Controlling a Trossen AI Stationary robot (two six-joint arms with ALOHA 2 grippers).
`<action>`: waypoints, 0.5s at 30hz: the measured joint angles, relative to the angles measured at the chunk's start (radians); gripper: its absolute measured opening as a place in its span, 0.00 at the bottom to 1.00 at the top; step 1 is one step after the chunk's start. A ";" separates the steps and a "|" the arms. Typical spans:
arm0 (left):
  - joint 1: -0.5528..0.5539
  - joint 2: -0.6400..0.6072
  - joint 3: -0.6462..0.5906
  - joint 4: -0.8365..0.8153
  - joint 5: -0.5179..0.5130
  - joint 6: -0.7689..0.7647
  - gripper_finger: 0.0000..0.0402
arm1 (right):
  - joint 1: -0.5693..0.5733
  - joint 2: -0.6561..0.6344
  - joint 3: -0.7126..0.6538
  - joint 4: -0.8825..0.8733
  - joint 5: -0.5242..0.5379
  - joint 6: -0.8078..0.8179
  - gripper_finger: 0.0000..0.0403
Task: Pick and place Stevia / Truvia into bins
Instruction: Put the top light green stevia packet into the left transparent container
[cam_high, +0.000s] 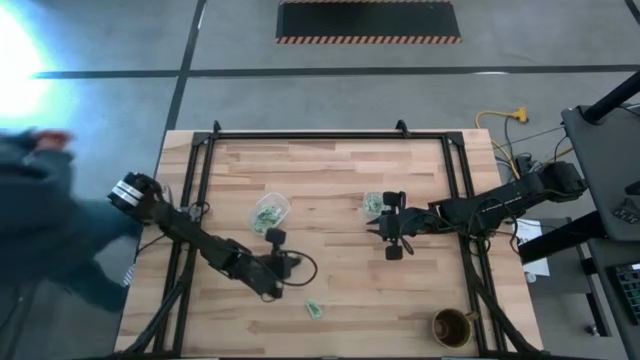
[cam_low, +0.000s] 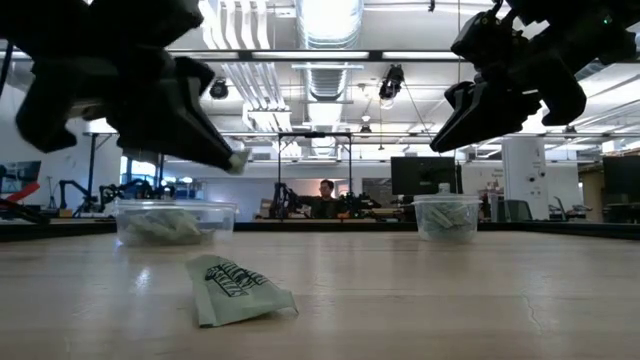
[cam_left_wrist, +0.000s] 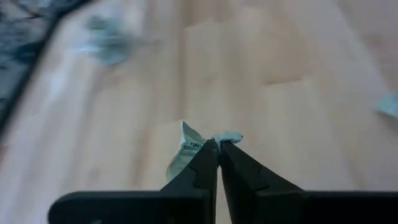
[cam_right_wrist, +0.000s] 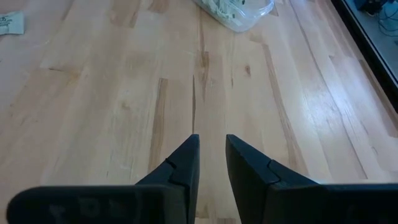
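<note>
Packet half hidden in left tool, blurred bin

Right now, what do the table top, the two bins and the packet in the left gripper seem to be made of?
Table top: pale wood planks, matte, with visible grain and seams.
Bins: clear, thin plastic, slightly glossy; the packets inside show through the walls.
Packet pinched by the shut left gripper: probably paper, matte white with green print, creased where it is held.
</note>
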 joint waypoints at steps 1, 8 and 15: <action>0.000 -0.020 0.000 -0.030 -0.027 -0.001 0.00 | 0.000 0.000 0.000 0.000 0.000 0.000 0.17; 0.001 -0.147 -0.002 -0.280 -0.168 -0.004 0.00 | 0.000 0.000 0.000 0.002 0.000 0.000 0.17; 0.019 -0.235 -0.022 -0.402 -0.223 -0.006 0.00 | 0.000 -0.001 0.000 0.007 0.000 0.007 0.17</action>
